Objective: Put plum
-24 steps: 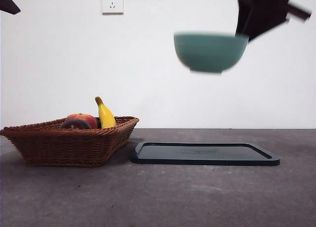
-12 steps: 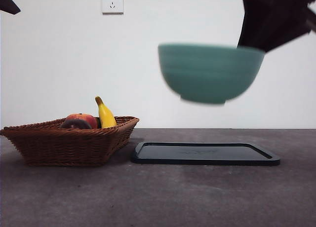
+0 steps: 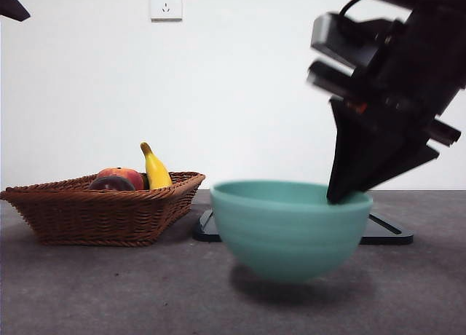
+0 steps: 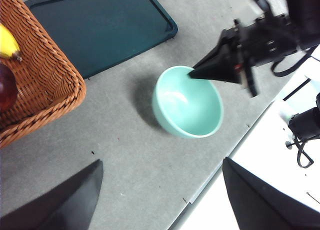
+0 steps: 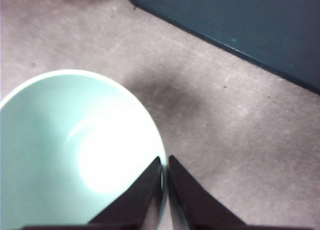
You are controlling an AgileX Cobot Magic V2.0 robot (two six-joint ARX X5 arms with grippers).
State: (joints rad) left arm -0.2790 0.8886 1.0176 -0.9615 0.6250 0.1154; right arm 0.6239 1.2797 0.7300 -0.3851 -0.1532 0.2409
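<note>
The dark maroon plum [image 3: 109,183] lies in the wicker basket [image 3: 102,213] at the left, beside a red-orange peach [image 3: 125,176] and a banana [image 3: 155,169]. It also shows in the left wrist view [image 4: 6,87]. My right gripper [image 3: 337,197] is shut on the rim of a teal bowl [image 3: 291,229], which is low over the table in front of the black tray [image 3: 386,232]. The right wrist view shows the jaws pinching the rim [image 5: 165,161] of the empty bowl [image 5: 75,150]. My left gripper [image 4: 161,162] is open, high above the table, holding nothing.
The black tray [image 4: 100,25] lies flat behind the bowl [image 4: 187,102], to the right of the basket [image 4: 47,75]. The table's near edge and a white surface with cables [image 4: 295,135] lie past the bowl. A wall socket [image 3: 166,3] sits high on the back wall.
My right gripper has carried the bowl down and toward the camera, from high above the tray to just over the table in front of it. The basket and fruit have not moved.
</note>
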